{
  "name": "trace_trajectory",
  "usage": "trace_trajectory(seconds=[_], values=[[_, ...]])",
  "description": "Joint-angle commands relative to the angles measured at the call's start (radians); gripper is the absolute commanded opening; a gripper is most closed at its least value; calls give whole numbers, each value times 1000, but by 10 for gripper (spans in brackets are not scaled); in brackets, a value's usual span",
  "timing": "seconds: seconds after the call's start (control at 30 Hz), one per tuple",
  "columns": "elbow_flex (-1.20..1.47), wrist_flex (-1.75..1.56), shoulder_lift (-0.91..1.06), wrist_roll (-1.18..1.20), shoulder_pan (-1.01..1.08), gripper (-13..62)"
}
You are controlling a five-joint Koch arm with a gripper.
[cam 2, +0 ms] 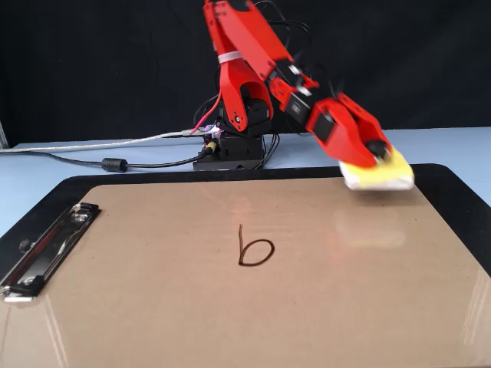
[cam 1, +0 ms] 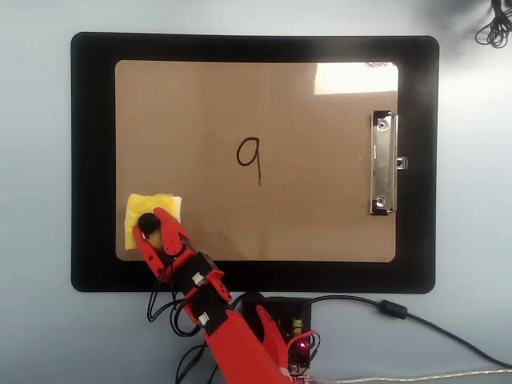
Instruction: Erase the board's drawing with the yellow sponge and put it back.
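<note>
The brown board (cam 1: 320, 216) lies on a black mat, its silver clip (cam 1: 384, 164) at the right in the overhead view. The black drawing (cam 1: 250, 156), a "9", sits near the board's middle and also shows in the fixed view (cam 2: 253, 251). My red gripper (cam 1: 150, 224) is shut on the black knob of the yellow sponge (cam 1: 156, 204) at the board's lower left corner. In the fixed view the gripper (cam 2: 376, 149) holds the sponge (cam 2: 383, 178) tilted, seemingly just above the board's (cam 2: 153, 307) far right corner.
The black mat (cam 1: 92, 160) rims the board on all sides. My arm's base (cam 1: 280, 336) stands just below the mat, with cables (cam 2: 115, 163) running off it. A dark cable bundle (cam 1: 496, 28) lies at the top right of the overhead view.
</note>
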Motion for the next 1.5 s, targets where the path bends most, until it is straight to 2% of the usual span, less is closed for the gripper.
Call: trace_trajectory(seconds=[0.0, 0.13, 0.23, 0.37, 0.5, 0.67, 0.77, 0.83, 1.0, 1.07, 1.13, 1.33, 1.47], values=[[-78, 268, 198, -77, 132, -79], [-278, 680, 247, -57, 512, -80], [-301, 646, 158, 31, 673, -80], [-291, 448, -5, 104, 790, -80], [-212, 238, -135, 106, 810, -80], [-34, -5, -140, 103, 805, -80], [-14, -146, -193, 100, 808, -80], [-54, -218, -322, 100, 808, -80], [-400, -298, -693, 98, 802, -80], [-483, -293, -759, 100, 802, -80], [-436, -288, -741, 98, 804, -80], [11, -288, -339, 91, 716, -80], [98, -288, -230, 58, 681, -80]])
